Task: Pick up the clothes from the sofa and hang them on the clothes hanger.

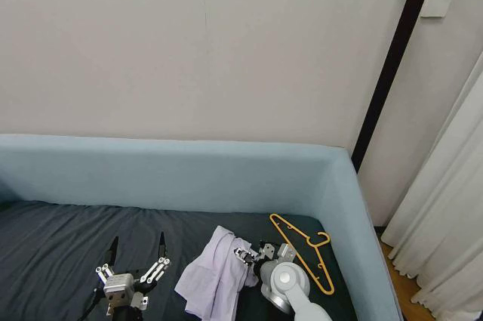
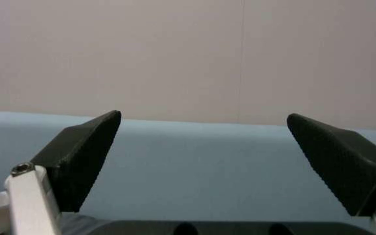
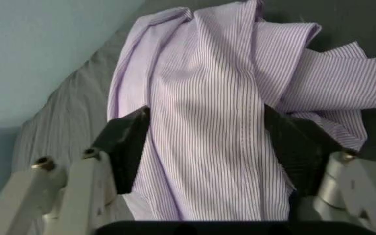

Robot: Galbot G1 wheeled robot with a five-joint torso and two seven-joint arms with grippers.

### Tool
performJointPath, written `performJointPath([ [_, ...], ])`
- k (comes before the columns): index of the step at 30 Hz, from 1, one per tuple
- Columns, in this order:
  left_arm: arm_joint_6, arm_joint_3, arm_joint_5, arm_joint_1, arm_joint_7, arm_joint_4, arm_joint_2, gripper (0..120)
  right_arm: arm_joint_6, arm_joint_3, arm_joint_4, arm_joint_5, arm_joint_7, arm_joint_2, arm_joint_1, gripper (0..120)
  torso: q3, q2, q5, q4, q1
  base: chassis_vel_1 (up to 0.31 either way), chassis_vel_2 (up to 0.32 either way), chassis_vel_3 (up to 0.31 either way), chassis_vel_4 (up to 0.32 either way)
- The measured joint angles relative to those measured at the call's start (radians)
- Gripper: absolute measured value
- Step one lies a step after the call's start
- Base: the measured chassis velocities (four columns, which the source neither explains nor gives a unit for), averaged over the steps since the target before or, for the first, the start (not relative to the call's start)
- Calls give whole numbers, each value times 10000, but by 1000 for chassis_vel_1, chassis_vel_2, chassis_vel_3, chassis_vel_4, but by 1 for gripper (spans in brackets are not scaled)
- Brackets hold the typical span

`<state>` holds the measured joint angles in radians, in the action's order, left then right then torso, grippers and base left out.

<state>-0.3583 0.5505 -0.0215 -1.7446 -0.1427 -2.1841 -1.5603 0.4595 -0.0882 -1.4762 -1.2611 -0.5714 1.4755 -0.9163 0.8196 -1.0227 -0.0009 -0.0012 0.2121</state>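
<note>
- Head view: striped shirt [image 1: 215, 272] lies crumpled on the dark sofa seat [image 1: 53, 238]. The right pincer [image 1: 247, 254] comes in low at its edge, probably to bunch cloth. The orange hanger [image 1: 302, 249] lies flat near the shirt, with the right arm between the two. The left pincer [image 1: 137, 245] hovers apart, out of the way.
- Left wrist view: left pincer [image 2: 202, 116] spread wide, nothing in it, facing the blue backrest [image 2: 195, 166].
- Right wrist view: right pincer [image 3: 206, 110] closing on a fold of shirt [image 3: 201, 58] (pads look pressed into the cloth). Loose cloth trails off to one side and could snag.
</note>
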Motion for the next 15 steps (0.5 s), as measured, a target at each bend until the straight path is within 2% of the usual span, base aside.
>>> performJointPath([
  [1, 0, 0, 0, 0, 0, 0, 0, 100, 0, 0, 0, 0, 0, 0, 0, 64, 0, 0, 0, 0, 0, 0, 0, 0, 0],
  [4, -75, 0, -69, 10, -60, 67, -29, 100, -25, 1, -156, 77, 63, -3, -34, 51, 0, 0, 0, 0, 0, 0, 0, 0, 0],
  [5, -75, 0, -69, 10, -60, 67, -29, 100, -25, 1, -156, 77, 63, -3, -34, 51, 0, 0, 0, 0, 0, 0, 0, 0, 0],
  [9, -147, -15, -155, 9, -95, 93, -40, 100, -98, 19, -146, 284, 194, 10, -64, 30, 0, 0, 1, 0, 0, 0, 0, 0, 0],
  [10, -147, -15, -155, 9, -95, 93, -40, 100, -98, 19, -146, 284, 194, 10, -64, 30, 0, 0, 1, 0, 0, 0, 0, 0, 0],
  [15, -169, -44, -190, 26, -111, 175, -49, 100, -240, 56, -127, 438, 379, 5, -77, 12, 0, -1, 1, 0, 0, 0, 0, 0, 0],
])
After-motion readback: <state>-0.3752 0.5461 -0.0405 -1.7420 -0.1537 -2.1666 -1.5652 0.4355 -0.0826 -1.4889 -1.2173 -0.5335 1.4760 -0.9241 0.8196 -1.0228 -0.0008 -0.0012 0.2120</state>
